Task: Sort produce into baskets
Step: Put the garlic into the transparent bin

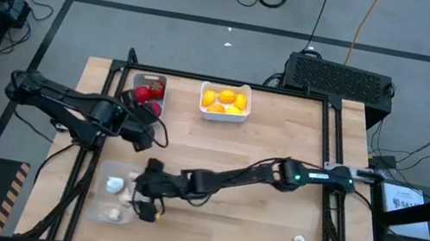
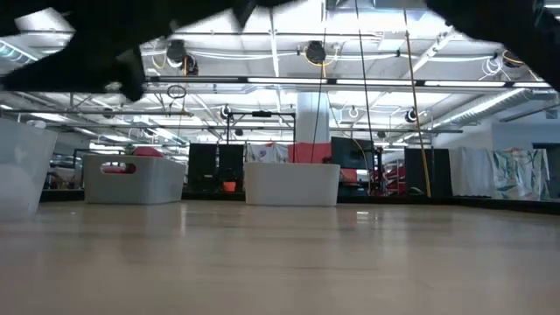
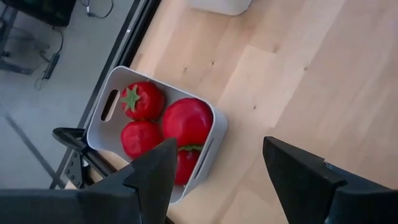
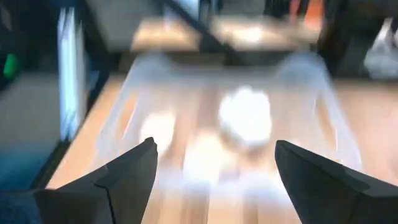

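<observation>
Several red tomatoes [image 3: 186, 120] lie in the grey basket [image 1: 148, 92] at the far left. It also shows in the left wrist view [image 3: 106, 93]. Yellow lemons [image 1: 225, 100] fill the white basket [image 1: 242, 116]. Garlic bulbs [image 4: 245, 115] lie in the clear basket [image 1: 101, 206] at the near left. One garlic bulb [image 1: 298, 240] rests on the table at the near right. My left gripper [image 3: 217, 146] is open and empty, just near of the grey basket [image 1: 146, 137]. My right gripper [image 4: 214, 146] is open and empty at the clear basket's right side [image 1: 143, 185].
The wooden table [image 1: 269, 217] has bare room in its middle and right half. In the low view the clear basket [image 2: 17, 166], grey basket [image 2: 136, 179] and white basket [image 2: 291, 184] stand in a row. A black box [image 1: 340, 78] sits beyond the far edge.
</observation>
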`<state>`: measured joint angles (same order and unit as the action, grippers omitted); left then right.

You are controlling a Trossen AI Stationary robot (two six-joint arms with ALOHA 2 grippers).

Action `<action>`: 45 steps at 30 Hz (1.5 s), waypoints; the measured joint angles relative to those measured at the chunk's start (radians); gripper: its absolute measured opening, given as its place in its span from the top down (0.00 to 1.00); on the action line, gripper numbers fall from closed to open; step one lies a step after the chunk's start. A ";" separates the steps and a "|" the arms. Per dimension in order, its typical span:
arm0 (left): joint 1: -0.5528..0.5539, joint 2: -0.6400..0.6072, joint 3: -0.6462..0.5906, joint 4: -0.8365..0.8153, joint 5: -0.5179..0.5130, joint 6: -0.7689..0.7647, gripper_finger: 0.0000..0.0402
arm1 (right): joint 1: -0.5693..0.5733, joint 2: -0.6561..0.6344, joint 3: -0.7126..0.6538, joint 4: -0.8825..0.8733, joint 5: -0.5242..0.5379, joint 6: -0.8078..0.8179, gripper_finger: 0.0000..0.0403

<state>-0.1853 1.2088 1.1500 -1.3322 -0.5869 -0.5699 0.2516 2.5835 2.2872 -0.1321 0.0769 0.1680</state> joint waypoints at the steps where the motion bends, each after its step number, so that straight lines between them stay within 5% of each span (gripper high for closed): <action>1: -0.010 -0.008 0.000 -0.001 0.000 -0.003 0.39 | 0.003 -0.033 0.001 -0.120 -0.020 -0.001 0.22; 8: -0.067 -0.050 0.000 0.006 -0.047 -0.074 0.39 | 0.044 -0.220 0.000 -0.926 -0.111 0.090 0.22; 15: -0.117 -0.052 -0.039 0.102 -0.051 -0.080 0.39 | 0.119 -0.349 0.000 -1.433 -0.111 0.345 0.22; 22: -0.132 -0.053 -0.205 0.175 -0.003 -0.106 0.39 | 0.227 -0.444 -0.037 -1.440 -0.150 0.511 0.22; 26: -0.151 -0.056 -0.287 0.361 0.066 -0.149 0.39 | 0.319 -0.489 -0.097 -1.437 -0.167 0.571 0.22; 36: -0.259 -0.017 -0.467 1.390 0.128 0.238 0.39 | 0.475 -0.721 -0.584 -1.437 -0.231 0.942 0.22; 45: -0.273 0.103 -0.504 1.534 0.129 0.272 0.39 | 0.509 -0.825 -0.973 -1.249 -0.441 1.138 0.22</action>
<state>-0.4583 1.3122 0.6460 0.2022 -0.4575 -0.2980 0.7603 1.7585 1.3140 -1.3812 -0.3639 1.3063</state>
